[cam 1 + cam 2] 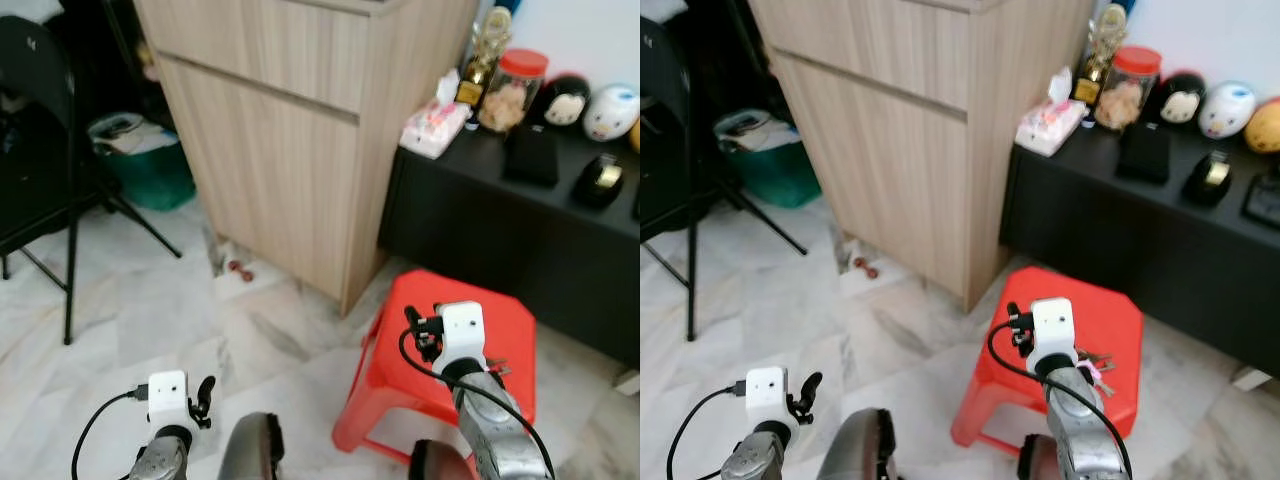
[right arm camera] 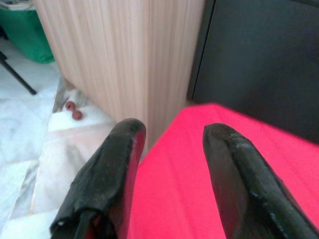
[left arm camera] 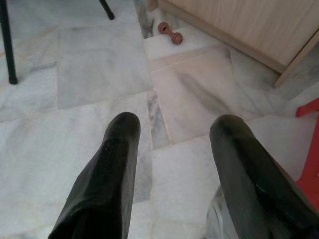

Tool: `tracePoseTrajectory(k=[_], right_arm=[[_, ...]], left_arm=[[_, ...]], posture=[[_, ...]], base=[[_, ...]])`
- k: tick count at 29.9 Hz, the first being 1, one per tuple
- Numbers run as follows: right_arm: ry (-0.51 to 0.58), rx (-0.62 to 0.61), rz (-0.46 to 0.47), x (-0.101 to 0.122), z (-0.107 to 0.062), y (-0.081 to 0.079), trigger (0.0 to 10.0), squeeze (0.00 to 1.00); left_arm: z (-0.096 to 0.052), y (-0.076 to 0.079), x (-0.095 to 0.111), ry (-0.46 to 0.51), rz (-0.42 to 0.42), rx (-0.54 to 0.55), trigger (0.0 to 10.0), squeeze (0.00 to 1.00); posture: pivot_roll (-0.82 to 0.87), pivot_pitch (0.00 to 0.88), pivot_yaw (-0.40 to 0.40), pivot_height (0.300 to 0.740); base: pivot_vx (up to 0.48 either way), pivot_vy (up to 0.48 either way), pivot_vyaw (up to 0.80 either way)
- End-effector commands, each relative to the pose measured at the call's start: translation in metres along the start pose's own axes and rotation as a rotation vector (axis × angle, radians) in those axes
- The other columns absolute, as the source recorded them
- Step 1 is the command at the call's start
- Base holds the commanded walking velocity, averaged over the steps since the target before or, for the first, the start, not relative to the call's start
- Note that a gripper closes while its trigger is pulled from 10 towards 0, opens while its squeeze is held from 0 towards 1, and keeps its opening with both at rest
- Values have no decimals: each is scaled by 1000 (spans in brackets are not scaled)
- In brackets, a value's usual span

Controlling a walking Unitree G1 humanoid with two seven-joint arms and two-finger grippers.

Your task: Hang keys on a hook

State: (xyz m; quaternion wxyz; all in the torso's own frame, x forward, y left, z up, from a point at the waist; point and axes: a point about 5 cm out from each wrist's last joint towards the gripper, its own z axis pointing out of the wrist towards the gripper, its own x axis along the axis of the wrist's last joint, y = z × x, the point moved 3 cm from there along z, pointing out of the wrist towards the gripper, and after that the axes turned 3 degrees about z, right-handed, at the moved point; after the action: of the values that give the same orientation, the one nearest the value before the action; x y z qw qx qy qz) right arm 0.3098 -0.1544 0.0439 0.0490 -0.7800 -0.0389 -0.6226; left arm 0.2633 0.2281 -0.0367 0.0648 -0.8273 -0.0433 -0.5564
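The keys (image 1: 1095, 362) lie on the red stool (image 1: 1120, 320), at 3 o'clock of the right gripper (image 2: 169, 149), spread and empty; a blind grab could be misplaced

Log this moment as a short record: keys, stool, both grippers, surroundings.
keys: lying on the red stool, beside the right arm
hook: none seen
right gripper: jaws open, holding nothing, over the stool top
left gripper: jaws open, holding nothing, above the marble floor
surroundings: wooden cabinet, black sideboard with a jar and figurines, folding chair to the left
task state: keys not yet picked up
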Motion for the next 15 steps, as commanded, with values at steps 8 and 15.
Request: tracePoseTrajectory(k=[8, 15], right_arm=[[-24, -45, 57, -7, 1, 6, 10000, 0], [-150, -188, 132, -32, 1, 24, 10000, 0]], left_arm=[[-2, 11, -7, -33, -7, -66, 10000, 0], [-1, 16, -7, -44, -24, -109, 10000, 0]], posture=[[107, 104, 0, 584], [107, 103, 1, 584]], base=[[0, 0, 0], [0, 0, 0]])
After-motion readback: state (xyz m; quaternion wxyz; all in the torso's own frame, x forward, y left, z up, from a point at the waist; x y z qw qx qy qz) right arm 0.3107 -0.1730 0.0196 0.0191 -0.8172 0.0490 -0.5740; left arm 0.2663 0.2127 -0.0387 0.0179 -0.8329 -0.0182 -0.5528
